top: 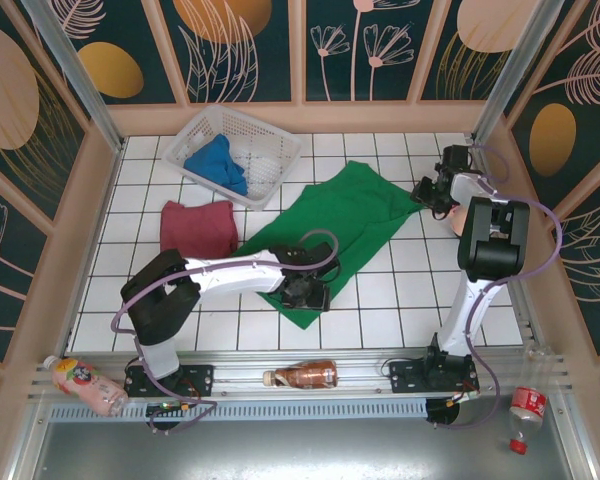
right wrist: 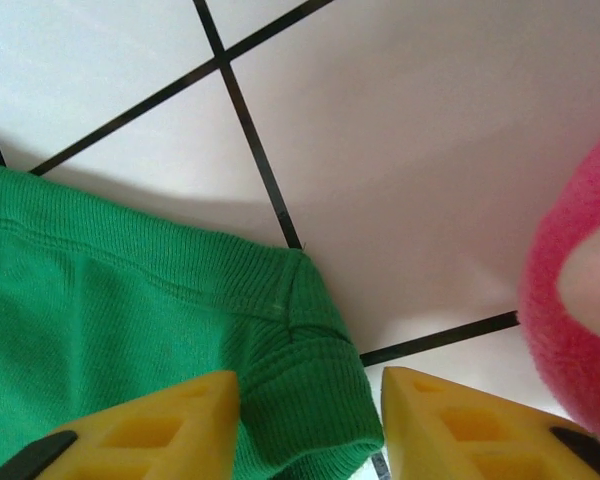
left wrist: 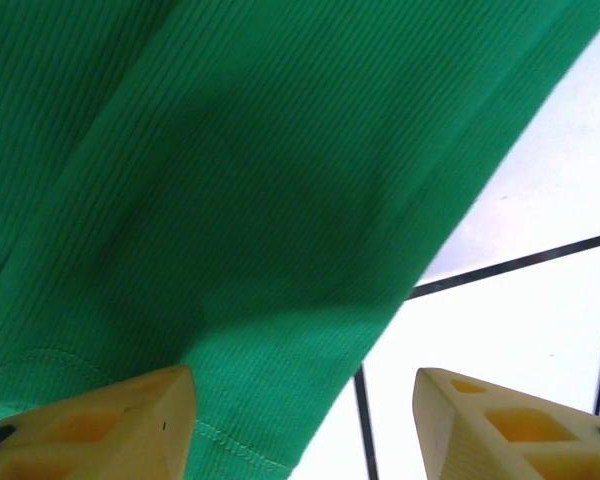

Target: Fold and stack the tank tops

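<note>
The bright green tank top (top: 340,225) lies spread diagonally across the middle tiles. My left gripper (top: 305,292) is low over its near corner. In the left wrist view the jaws (left wrist: 305,430) stand open, with the green hem (left wrist: 230,440) lying partly between them. My right gripper (top: 427,195) is at the top's far right corner. Its yellow fingers (right wrist: 180,425) straddle the bunched green corner (right wrist: 310,400), open, with a thin gap on the right side. The maroon-red tank top (top: 198,228) lies folded at the left. The blue tank top (top: 218,165) sits in the basket.
The white lattice basket (top: 270,135) stands at the back left. A pink fuzzy thing (right wrist: 575,320) lies just right of my right gripper. Bottles (top: 305,375) (top: 85,383) (top: 525,410) lie along the front rail. Wooden walls close in the tiled table.
</note>
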Controlling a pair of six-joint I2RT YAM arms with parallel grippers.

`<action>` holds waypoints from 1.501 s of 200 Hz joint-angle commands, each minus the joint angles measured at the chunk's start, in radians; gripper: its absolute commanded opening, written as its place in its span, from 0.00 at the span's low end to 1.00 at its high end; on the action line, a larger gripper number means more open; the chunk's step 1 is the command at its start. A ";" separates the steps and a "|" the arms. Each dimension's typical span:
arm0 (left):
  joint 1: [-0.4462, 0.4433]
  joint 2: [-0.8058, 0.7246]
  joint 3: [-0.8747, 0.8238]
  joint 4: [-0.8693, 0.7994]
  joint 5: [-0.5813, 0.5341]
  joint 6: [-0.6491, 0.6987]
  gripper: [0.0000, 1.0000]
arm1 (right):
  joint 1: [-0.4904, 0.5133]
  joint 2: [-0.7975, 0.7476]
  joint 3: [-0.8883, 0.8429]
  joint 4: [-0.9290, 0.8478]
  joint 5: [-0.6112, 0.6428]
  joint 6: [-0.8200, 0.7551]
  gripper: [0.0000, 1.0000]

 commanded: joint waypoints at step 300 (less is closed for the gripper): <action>-0.001 -0.086 -0.248 0.003 -0.012 0.024 0.60 | 0.042 -0.105 0.024 -0.133 0.031 -0.015 0.41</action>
